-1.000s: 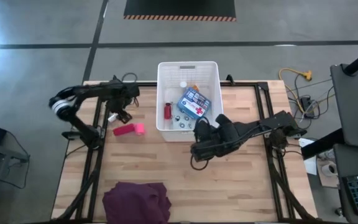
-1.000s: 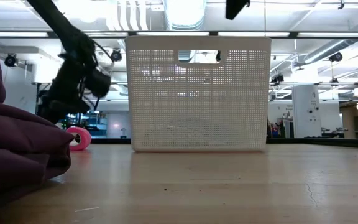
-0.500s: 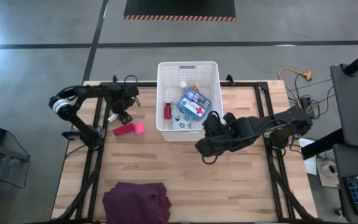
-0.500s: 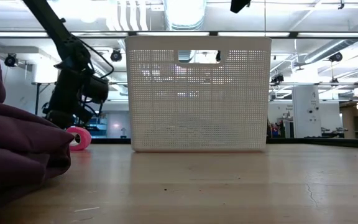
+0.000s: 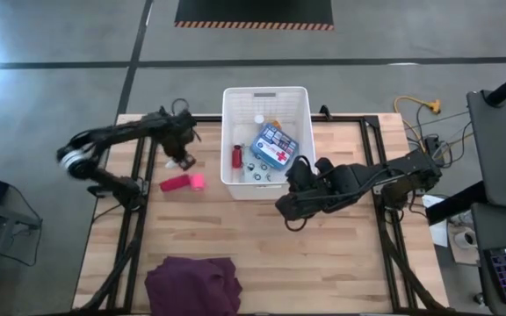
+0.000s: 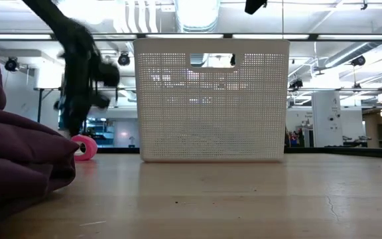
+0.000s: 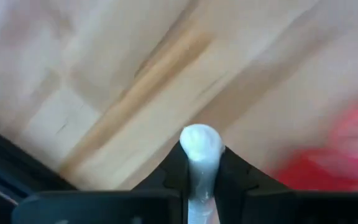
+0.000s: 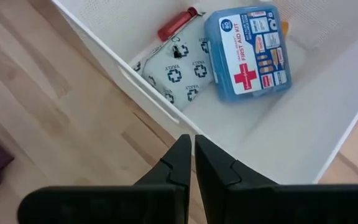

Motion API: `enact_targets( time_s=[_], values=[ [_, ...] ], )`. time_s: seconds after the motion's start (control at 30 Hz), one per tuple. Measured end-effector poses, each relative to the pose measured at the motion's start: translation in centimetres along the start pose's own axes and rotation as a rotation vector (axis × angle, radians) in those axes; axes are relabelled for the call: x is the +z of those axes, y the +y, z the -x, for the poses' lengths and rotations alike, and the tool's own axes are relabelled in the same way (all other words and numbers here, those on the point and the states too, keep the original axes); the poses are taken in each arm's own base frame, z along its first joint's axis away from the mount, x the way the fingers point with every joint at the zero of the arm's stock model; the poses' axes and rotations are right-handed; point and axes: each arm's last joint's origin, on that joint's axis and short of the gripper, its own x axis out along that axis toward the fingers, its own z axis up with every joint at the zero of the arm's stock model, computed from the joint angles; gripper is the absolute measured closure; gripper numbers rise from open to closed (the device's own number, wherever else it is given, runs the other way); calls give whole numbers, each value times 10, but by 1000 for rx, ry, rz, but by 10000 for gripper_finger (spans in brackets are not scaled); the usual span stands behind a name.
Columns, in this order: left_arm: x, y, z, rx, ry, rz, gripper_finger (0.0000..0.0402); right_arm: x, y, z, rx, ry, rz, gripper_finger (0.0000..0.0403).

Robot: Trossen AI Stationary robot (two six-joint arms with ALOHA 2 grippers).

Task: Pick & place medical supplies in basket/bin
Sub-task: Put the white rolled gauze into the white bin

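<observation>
The left gripper (image 5: 185, 159) hangs over the desk (image 5: 341, 254) just to the left of the white basket (image 5: 301, 101), with its fingers (image 7: 173, 171) closed tight on a small white vial (image 7: 201, 155) whose rounded end sticks out past the fingertips; in the high view the vial shows only as a pale spot at the gripper. Near it on the desk lies the pink-red tube (image 5: 181, 183), apart from the gripper and a little nearer the front edge, with its round pink end turned toward the basket; the low view shows that end (image 6: 83, 147) resting on the wood beside the dark purple cloth (image 6: 18, 159). The basket stands at the far middle of the desk and holds the blue first-aid pouch (image 8: 248, 53) with a red cross, lying tilted against the white-blue patterned pouch (image 8: 182, 71), and a small red bottle (image 8: 178, 23) lying along the wall next to them. An orange box shows only as a sliver behind the blue pouch, near the far wall. The right gripper (image 5: 286, 208) waits high over the desk just outside the basket's near right corner, its fingers (image 8: 180, 163) pressed together on nothing. The cloth (image 5: 191, 283) is heaped at the desk's front left.
</observation>
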Motion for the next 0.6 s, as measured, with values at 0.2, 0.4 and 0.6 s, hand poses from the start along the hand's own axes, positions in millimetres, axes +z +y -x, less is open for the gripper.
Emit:
enact_targets(
  time_s=[0.2, 0.4, 0.6],
  values=[
    [-27, -27, 127, -221, -583, 92, 373, 1, -4, 4, -5, -23, -3, 390],
    [-51, -46, 218, -438, -1163, 139, 375, 1, -6, 5, -12, -25, 19, 390],
    [20, -101, 205, -477, -1175, -62, 356, 3, -9, 7, -9, -28, 43, 390]
  ],
)
